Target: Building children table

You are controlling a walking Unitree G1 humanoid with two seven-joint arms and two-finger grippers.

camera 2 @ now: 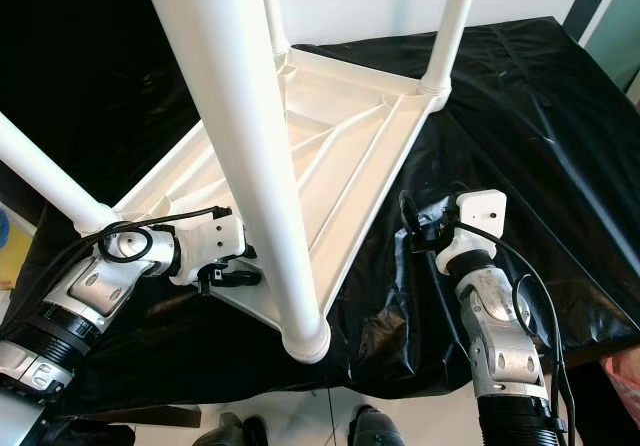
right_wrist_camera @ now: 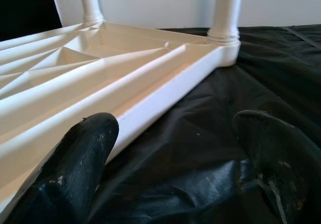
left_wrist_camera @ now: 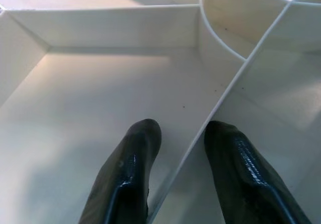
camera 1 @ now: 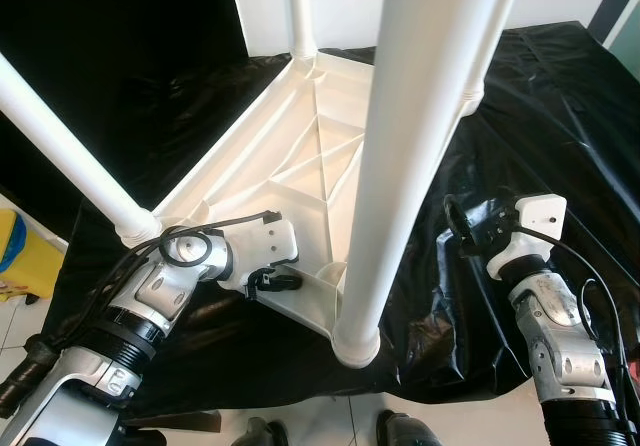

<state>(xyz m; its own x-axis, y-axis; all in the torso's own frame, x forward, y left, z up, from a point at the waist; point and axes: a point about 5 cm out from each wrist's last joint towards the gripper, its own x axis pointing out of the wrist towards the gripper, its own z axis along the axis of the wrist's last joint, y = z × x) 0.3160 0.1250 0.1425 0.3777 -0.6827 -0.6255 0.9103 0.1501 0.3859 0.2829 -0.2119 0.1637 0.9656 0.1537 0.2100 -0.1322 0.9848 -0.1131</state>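
Observation:
A white plastic children's table (camera 1: 300, 166) lies upside down on a black cloth (camera 1: 560, 116), its ribbed underside facing up. Four white legs stand in its corner sockets: a near leg (camera 1: 400, 146), a left leg (camera 1: 70, 156) and two far legs (camera 1: 300, 16). My left gripper (camera 1: 272, 281) is at the table's near edge. Its open fingers (left_wrist_camera: 135, 153) reach into the underside on either side of a thin rib (left_wrist_camera: 225, 93). My right gripper (camera 1: 465, 226) hovers open over the cloth, just off the table's right rim (right_wrist_camera: 165, 98), holding nothing.
The black cloth covers the low surface and hangs over its near edge. A white panel (camera 1: 340, 6) stands behind the table. A yellow object (camera 1: 20, 251) sits on the tiled floor at the left. My feet (camera 1: 400, 431) are at the cloth's near edge.

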